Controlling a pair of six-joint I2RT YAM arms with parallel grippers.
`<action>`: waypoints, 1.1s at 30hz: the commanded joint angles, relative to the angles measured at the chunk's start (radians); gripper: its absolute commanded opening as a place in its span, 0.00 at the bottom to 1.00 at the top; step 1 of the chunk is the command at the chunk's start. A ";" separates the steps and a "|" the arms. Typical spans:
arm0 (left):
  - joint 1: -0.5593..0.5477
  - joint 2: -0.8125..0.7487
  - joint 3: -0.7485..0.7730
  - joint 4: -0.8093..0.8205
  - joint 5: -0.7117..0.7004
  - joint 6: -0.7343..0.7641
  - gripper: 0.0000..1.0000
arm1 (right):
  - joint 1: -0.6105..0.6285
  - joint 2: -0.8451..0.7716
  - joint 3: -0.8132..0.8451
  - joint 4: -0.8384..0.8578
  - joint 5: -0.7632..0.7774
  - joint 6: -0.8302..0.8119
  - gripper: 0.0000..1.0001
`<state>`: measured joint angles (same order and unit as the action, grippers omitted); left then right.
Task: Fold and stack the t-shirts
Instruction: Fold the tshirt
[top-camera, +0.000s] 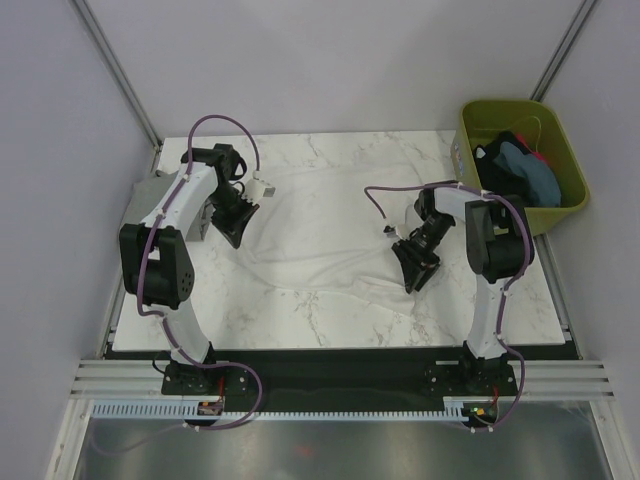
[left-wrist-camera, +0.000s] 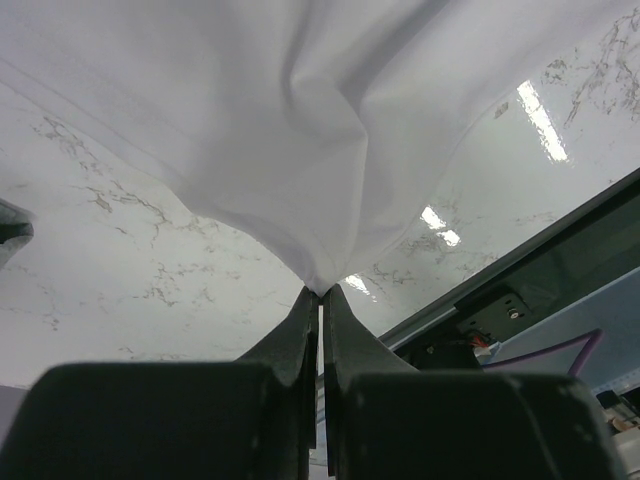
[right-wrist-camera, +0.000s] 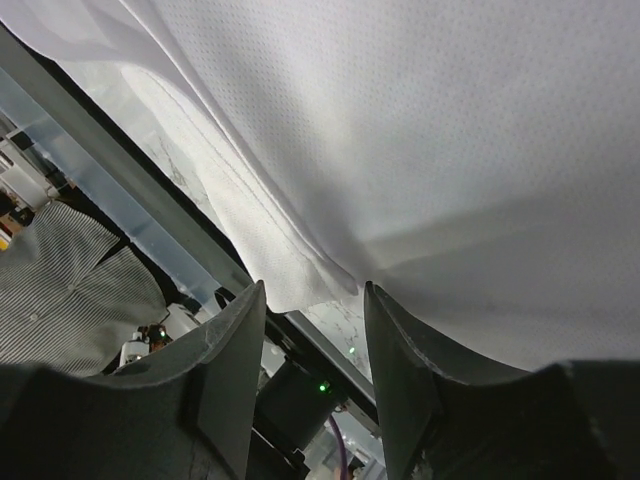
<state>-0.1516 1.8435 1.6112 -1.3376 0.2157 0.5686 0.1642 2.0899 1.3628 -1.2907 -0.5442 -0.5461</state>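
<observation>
Left claw (top-camera: 236, 236): closed tight, its two tips (left-wrist-camera: 320, 296) pinching a bunched fold of the white t-shirt (left-wrist-camera: 330, 130); the cloth rises from the pinch in a peaked cone.
Left claw, place: well to the left of the olive-green bin (top-camera: 470, 130), at the far side of the shirt from it.
Right claw (top-camera: 418, 280): jaws parted, nothing between them; in the right wrist view a hemmed corner of the white cloth (right-wrist-camera: 450, 150) hangs just above the gap (right-wrist-camera: 313, 290), and I cannot tell whether it touches either finger.
Right claw, place: nearer the bin than the left claw, below and left of it in the top view.
White t-shirt (top-camera: 320, 230): spread and rumpled on the marble table (top-camera: 330, 320), left of the bin and apart from it, stretching between the two claws.
Bin contents: a blue-teal t-shirt (top-camera: 530, 178) and a dark t-shirt (top-camera: 495, 152) lie heaped inside the bin, unfolded.
Bin, place: on the table's far right corner.
</observation>
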 joint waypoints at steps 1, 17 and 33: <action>0.007 0.002 0.039 -0.199 0.021 -0.026 0.02 | 0.014 0.015 0.009 -0.042 -0.008 -0.032 0.52; 0.010 0.010 0.070 -0.199 0.010 -0.032 0.02 | 0.029 -0.098 0.074 -0.076 0.065 -0.052 0.00; 0.046 0.037 0.214 -0.179 0.037 -0.090 0.02 | 0.024 -0.238 0.509 -0.006 0.305 -0.002 0.00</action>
<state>-0.1249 1.8610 1.7248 -1.3483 0.2211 0.5312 0.1898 1.8275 1.8393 -1.3201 -0.3046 -0.5682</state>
